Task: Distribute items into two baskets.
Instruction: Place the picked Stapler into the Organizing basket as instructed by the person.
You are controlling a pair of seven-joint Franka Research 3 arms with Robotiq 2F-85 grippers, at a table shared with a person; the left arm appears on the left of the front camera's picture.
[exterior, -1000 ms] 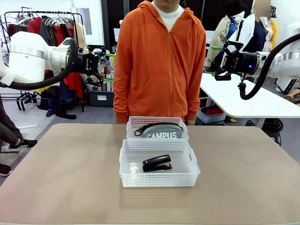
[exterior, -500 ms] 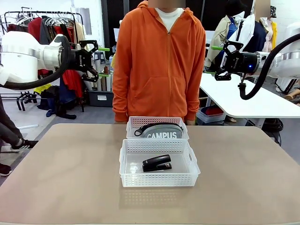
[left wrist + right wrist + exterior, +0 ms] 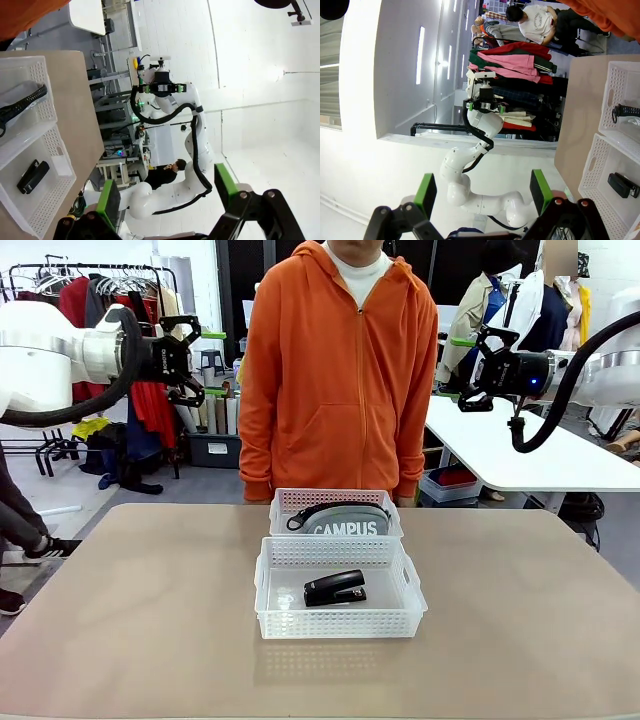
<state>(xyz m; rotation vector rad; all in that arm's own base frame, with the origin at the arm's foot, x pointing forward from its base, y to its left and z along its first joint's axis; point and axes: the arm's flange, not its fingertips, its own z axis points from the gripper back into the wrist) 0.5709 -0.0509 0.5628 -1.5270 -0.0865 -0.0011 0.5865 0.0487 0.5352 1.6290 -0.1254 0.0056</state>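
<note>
Stapler in near basket, pouch in far basket (both lengthwise left-right): my left gripper and right gripper, wide open, empty, high above either side.

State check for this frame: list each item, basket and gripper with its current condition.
Stapler: closed, lying in near basket.
Pouch: lying in far basket, strap on top.
Left gripper: open, empty, raised above the table.
Right gripper: open, empty, raised above the table.
</note>
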